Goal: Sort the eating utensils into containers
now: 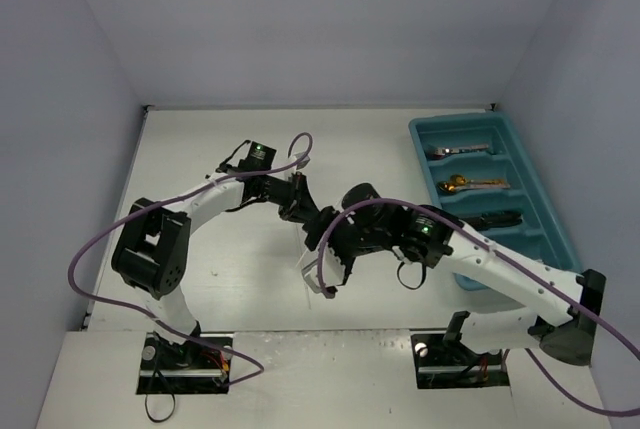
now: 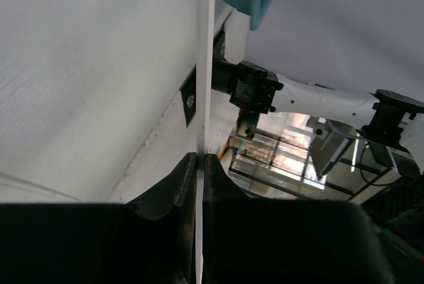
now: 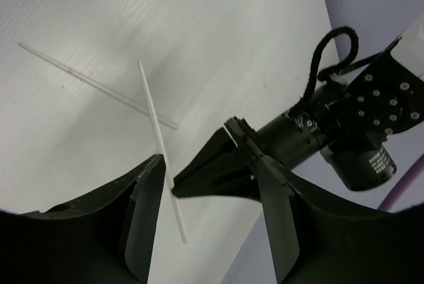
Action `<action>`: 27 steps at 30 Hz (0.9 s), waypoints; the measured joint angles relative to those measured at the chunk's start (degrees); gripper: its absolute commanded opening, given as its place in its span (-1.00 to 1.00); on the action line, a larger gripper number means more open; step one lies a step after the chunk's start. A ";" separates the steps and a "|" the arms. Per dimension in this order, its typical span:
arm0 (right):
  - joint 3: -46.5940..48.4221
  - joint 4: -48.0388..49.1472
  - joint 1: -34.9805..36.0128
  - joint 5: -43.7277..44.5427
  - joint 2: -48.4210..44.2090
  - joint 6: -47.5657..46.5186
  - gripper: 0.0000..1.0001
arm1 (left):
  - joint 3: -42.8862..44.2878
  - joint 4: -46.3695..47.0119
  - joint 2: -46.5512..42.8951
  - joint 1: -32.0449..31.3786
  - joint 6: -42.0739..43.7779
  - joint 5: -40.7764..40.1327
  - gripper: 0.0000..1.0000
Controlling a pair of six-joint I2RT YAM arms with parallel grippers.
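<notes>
Low in the middle of the overhead view, the left fingers (image 2: 169, 188) pinch a thin white plastic stick (image 2: 206, 65) off the white bench (image 1: 350, 144), and the right fingers (image 3: 139, 218) stand spread either side. I'd close them squarely on the shaft before the left lets go, then carry the stick to the teal-blue rectangular plastic tray (image 1: 455, 120) at upper right.

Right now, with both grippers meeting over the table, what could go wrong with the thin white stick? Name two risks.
1. The right gripper, open, straddles the left gripper as well as the white stick; closing may clash with it.
2. The left gripper pinches the stick near one end, so the long free end could pivot, or drop by the second stick on the table.
</notes>
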 measured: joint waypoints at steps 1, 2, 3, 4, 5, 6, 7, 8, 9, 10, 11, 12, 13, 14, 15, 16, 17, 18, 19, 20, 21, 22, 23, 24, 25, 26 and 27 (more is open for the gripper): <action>-0.10 0.74 0.89 0.23 1.24 0.21 0.07 | -2.22 4.53 -0.40 0.08 -3.39 1.45 -1.00; -0.12 1.43 1.77 0.36 2.39 0.43 0.07 | -4.26 8.33 -0.86 0.13 -6.36 2.61 -1.00; -0.12 2.12 2.58 0.43 3.29 0.66 0.06 | -5.69 10.91 -1.30 0.18 -8.62 3.57 -1.00; -0.12 2.57 3.14 0.47 3.81 0.79 0.05 | -6.43 12.82 -1.77 0.23 -10.08 4.32 -1.00; -0.12 2.96 3.64 0.49 4.23 0.90 0.04 | -7.02 14.58 -2.24 0.27 -11.36 5.03 -1.00; -0.12 3.19 3.99 0.45 4.33 0.93 0.03 | -7.20 16.13 -2.87 0.30 -12.16 5.66 -1.00; -0.12 3.40 4.25 0.41 4.33 0.94 0.02 | -7.26 17.57 -3.55 0.33 -12.76 6.27 -1.00; -0.12 3.61 4.39 0.42 4.26 0.93 0.02 | -7.26 18.80 -4.30 0.34 -13.14 6.90 -1.00; -0.24 3.94 4.44 0.45 4.19 0.91 0.01 | -7.26 19.81 -5.01 0.37 -13.36 7.51 -1.00; -0.47 4.32 4.46 0.48 4.09 0.87 0.01 | -7.26 20.67 -5.66 0.39 -13.52 8.12 -1.00; -0.87 4.70 4.47 0.51 3.94 0.77 0.01 | -7.26 21.40 -6.21 0.39 -13.64 8.72 -1.00; -1.45 4.91 4.56 0.64 3.71 0.73 0.00 | -7.26 21.93 -6.50 0.39 -13.80 9.30 -1.00; -2.06 5.06 4.65 0.76 3.49 0.65 -0.01 | -7.26 22.38 -6.70 0.39 -13.99 9.81 -1.00; -2.72 5.09 4.71 0.87 3.30 0.50 -0.01 | -7.24 22.70 -6.73 0.39 -14.24 10.20 -1.00; -3.29 5.12 4.77 0.98 3.20 0.34 -0.01 | -7.24 22.80 -6.73 0.39 -14.51 10.48 -1.00; -3.80 5.15 4.81 1.09 3.15 0.17 -0.02 | -7.24 22.79 -6.72 0.39 -14.78 10.71 -1.00; -4.29 5.22 4.82 1.20 3.15 -0.04 -0.02 | -7.24 22.82 -6.72 0.39 -14.98 10.99 -1.00; -4.73 5.20 4.82 1.31 3.11 -0.34 -0.02 | -7.24 22.91 -6.72 0.39 -15.13 11.24 -1.00; -5.19 5.17 4.82 1.42 3.07 -0.62 -0.02 | -7.24 22.93 -6.72 0.39 -15.26 11.39 -1.00; -5.60 5.16 4.82 1.55 3.04 -0.90 -0.02 | -7.24 22.94 -6.72 0.39 -15.39 11.52 -1.00; -5.91 5.17 4.82 1.75 3.02 -1.16 -0.02 | -7.24 22.96 -6.72 0.39 -15.52 11.64 -1.00; -6.09 5.17 4.82 1.98 3.02 -1.49 -0.02 | -7.24 22.98 -6.72 0.39 -15.65 11.74 -1.00; -6.25 5.15 4.82 2.22 3.02 -1.84 -0.02 | -7.24 23.00 -6.72 0.39 -15.78 11.82 -1.00; -6.28 5.18 4.81 2.50 3.02 -2.11 -0.03 | -7.24 23.02 -6.72 0.35 -15.93 11.83 -1.00; -6.28 5.20 4.79 2.77 3.02 -2.34 -0.03 | -7.24 23.04 -6.72 0.28 -16.09 11.83 -1.00; -6.28 5.22 4.76 3.02 3.02 -2.54 -0.03 | -7.24 23.06 -6.72 0.15 -16.20 11.83 -1.00; -6.28 5.24 4.76 3.23 3.03 -2.73 -0.04 | -7.24 23.08 -6.72 0.03 -16.25 11.83 -1.00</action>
